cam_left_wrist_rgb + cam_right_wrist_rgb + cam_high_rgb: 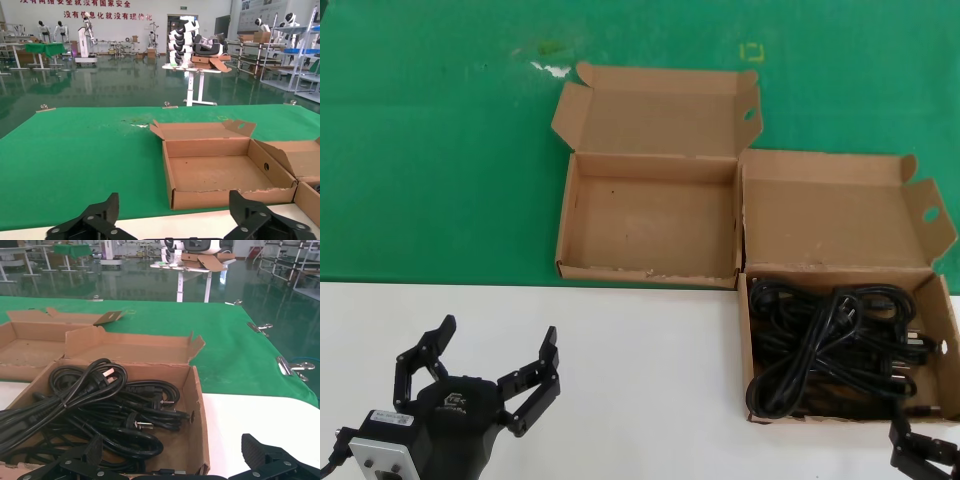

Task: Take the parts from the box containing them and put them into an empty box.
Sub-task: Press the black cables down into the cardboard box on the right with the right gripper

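Observation:
The parts, black power cords [835, 345], lie tangled in the box containing them [748, 350] at the right; its lid stands open behind. The right wrist view shows the cords [100, 400] piled inside the brown wall [196, 410]. To its left the empty box [650, 272] rests on the green mat, its bare floor [215, 172] and frayed front rim showing. My left gripper [498, 332] hovers open over the white surface, in front and left of the empty box [173, 205]. My right gripper [925, 448] is open at the full box's near right corner [172, 442], holding nothing.
A green mat [430, 150] covers the far table, with white surface [650, 380] in front. Both lids stand up behind the boxes. Metal clips [290, 365] hold the mat's right edge. A white scuff [550, 68] marks the mat behind the empty box.

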You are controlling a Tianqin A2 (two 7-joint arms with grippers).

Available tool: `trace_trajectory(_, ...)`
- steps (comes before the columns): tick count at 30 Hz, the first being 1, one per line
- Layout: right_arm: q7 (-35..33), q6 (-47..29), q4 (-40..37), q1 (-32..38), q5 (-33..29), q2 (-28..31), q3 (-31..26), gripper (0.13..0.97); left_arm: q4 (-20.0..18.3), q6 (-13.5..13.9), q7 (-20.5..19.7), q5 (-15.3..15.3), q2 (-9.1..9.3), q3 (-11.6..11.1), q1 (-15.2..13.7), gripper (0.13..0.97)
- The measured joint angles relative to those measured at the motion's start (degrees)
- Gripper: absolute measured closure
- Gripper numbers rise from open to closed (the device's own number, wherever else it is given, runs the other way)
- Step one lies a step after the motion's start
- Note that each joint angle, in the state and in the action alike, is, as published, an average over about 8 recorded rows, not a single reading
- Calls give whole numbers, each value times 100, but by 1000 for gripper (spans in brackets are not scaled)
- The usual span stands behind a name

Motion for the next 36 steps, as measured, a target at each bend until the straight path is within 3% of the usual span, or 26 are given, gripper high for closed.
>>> trace_trajectory(6, -348, -309, 54, 57, -100, 19, 145, 129, 0, 0, 0, 0, 0, 0, 0, 355)
trace_trajectory(12, -1102, -866, 79, 318, -309, 271, 151, 129, 0, 0, 0, 0, 0, 0, 0, 508)
trace_trajectory(14, -1395, -1067, 58, 449, -405, 428, 83, 129, 0, 0, 0, 0, 0, 0, 0, 558)
trace_trajectory(18, -2044, -1465, -10, 727, -598, 769, -93, 129, 0, 0, -1, 0, 0, 0, 0, 558)
trace_trajectory(26, -3308, -2091, -65, 1247, -906, 1354, -428, 129, 0, 0, -1, 0, 0, 0, 0, 749)
trace_trajectory(36, -4372, -2711, -17, 1926, -1354, 1889, -1024, 129, 0, 0, -1, 0, 0, 0, 0, 873)
